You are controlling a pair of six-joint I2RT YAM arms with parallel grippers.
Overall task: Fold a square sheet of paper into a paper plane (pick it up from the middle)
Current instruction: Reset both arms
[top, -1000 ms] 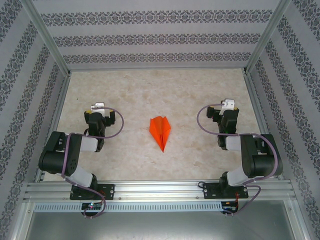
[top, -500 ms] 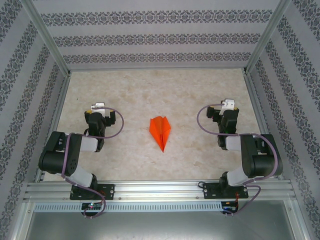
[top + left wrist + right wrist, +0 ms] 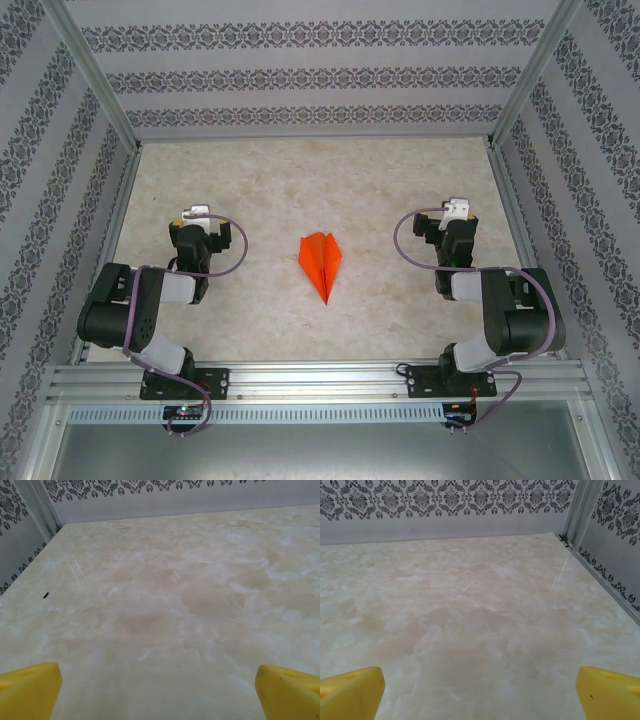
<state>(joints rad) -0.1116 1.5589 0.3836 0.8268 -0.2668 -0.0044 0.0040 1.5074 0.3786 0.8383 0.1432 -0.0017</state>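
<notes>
Item: small bright-orange folded paper plane (image 3: 321, 263), flat mid beige marbled table (image 3: 400, 180), btwn arms. Left gripper (image 3: 159, 692), right gripper (image 3: 480, 692): both wide, empty, well apart. Nothing moved past sec; your fold looks done.

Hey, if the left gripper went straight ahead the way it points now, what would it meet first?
Nothing near: beyond the left gripper and its open yellow fingers lies bare cream marbled tabletop, then probably the grey patterned back wall.
</notes>
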